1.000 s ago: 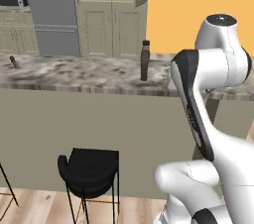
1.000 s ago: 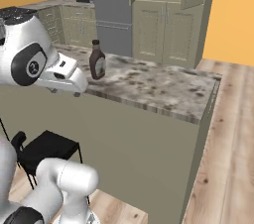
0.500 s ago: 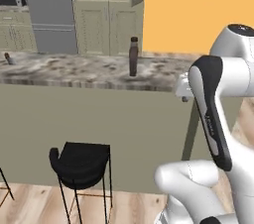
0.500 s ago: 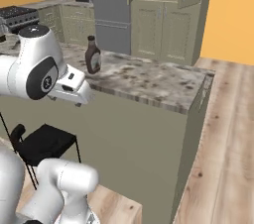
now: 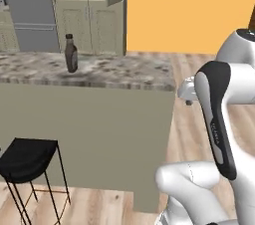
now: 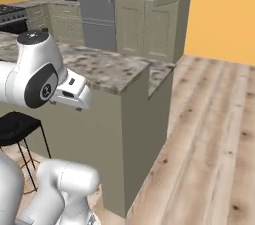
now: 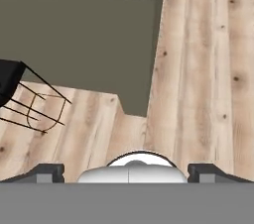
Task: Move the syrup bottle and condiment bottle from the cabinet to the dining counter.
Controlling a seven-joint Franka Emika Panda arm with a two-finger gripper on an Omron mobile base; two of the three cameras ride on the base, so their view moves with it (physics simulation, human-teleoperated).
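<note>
The syrup bottle [image 5: 71,54], dark brown with a dark cap, stands upright on the dining counter [image 5: 124,72], whose speckled stone top also runs across the right base view [image 6: 112,69]. My gripper [image 7: 126,171] is open, its fingertips [image 7: 49,172] wide apart with nothing between them. It points down at the wooden floor beside the counter's end. The hand [image 5: 186,89] hangs off the counter's right end, well to the right of the bottle. The cabinet [image 5: 89,15] stands behind the counter with an upper door open. The condiment bottle is out of view.
A black stool [image 5: 25,155] stands at the counter's near side, and part of it shows at the left of the hand view [image 7: 10,82]. A grey fridge [image 5: 27,12] is left of the cabinet. Wooden floor [image 6: 209,134] stretches to the right of the counter, in front of an orange wall.
The whole picture has slid: the base has driven right along the counter. My hand has left the bottle's side for the counter's end. The bottle stays standing on the counter.
</note>
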